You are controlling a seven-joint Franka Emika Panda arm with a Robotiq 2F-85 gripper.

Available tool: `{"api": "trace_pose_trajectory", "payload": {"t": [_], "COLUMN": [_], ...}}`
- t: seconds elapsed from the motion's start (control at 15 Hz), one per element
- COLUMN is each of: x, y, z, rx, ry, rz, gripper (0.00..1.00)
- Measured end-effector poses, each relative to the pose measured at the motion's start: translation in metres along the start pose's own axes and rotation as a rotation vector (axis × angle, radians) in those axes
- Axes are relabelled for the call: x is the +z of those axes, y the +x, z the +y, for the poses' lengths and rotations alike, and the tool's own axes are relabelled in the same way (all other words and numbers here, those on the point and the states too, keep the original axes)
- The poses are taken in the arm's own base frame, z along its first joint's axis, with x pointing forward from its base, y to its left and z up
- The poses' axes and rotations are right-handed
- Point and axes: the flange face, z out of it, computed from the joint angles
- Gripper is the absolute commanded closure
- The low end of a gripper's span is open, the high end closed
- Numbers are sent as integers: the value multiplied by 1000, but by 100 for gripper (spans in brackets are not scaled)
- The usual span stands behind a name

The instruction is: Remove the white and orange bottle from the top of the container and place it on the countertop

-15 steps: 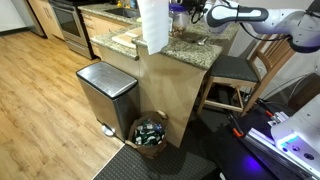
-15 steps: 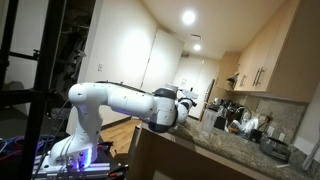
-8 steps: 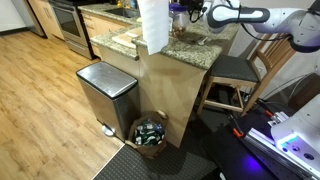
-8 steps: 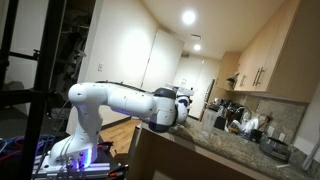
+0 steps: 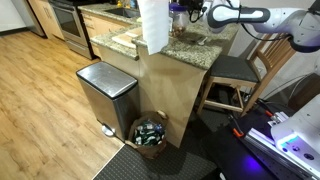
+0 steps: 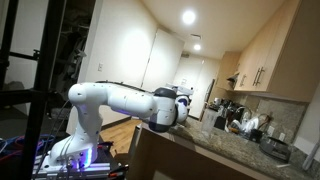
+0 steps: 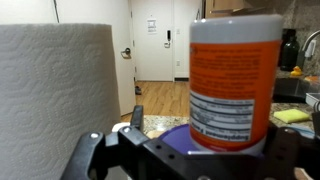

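Counter (image 5: 190,48): speckled granite, below the jaws.
Paper-towel roll (image 7: 55,95): upright, just beside the jaws.
White and orange bottle (image 7: 235,80): upright, long axis vertical, straight ahead of the gripper (image 7: 185,150), between its jaws.
Jaws: open, not clamped.

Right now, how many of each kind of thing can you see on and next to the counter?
Paper-towel roll: 1
White and orange bottle: 1
Steel trash bin: 1
Paper bag on the floor: 1
Wooden chair: 1
Total: 5
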Motion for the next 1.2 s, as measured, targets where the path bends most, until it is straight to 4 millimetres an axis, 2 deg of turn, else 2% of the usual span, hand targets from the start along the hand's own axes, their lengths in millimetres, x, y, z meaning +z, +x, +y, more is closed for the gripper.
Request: {"api": "trace_pose_trajectory", "payload": {"t": [0.2, 0.73, 0.93, 1.2], "x": [2, 1, -3, -3], "y": [-5, -2, 7, 6], "z": [11, 4, -12, -12], "rx": [-8, -15, -46, -49], "ry": [-18, 2, 66, 64], "rz": [-16, -17, -9, -4], "gripper": [0, 0, 0, 0]}}
